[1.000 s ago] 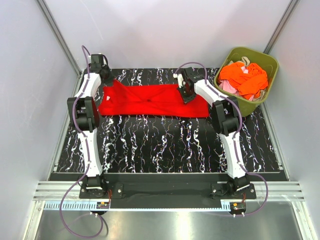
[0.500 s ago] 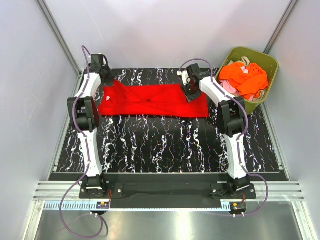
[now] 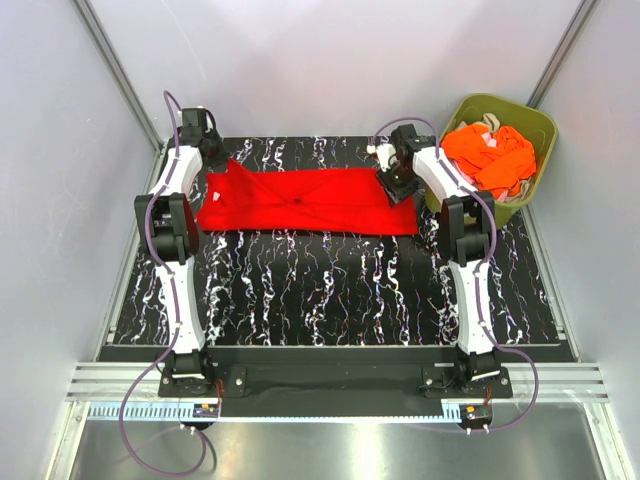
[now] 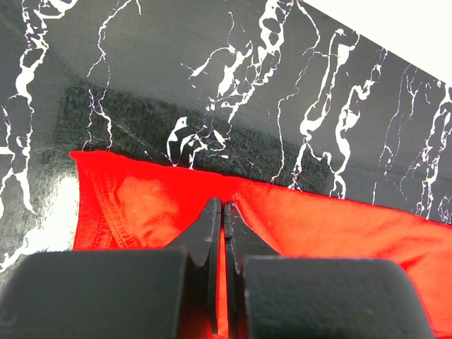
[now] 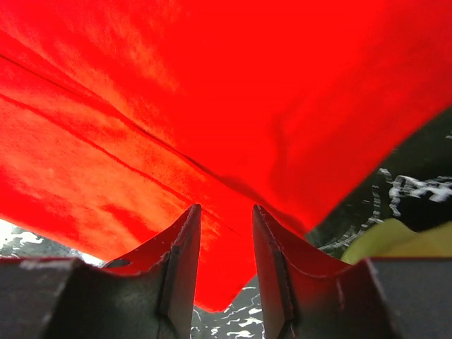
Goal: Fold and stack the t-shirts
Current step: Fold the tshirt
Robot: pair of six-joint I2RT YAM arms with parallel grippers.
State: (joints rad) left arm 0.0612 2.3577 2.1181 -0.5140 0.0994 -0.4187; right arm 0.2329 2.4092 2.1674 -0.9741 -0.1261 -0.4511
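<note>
While the red t-shirt (image 3: 300, 200) lies stretched along the far side of the bench (image 3: 330, 280), I see the left end effector (image 4: 223, 208) shut at its left edge and the right end effector (image 5: 226, 212) half open, empty, over its right end.
</note>
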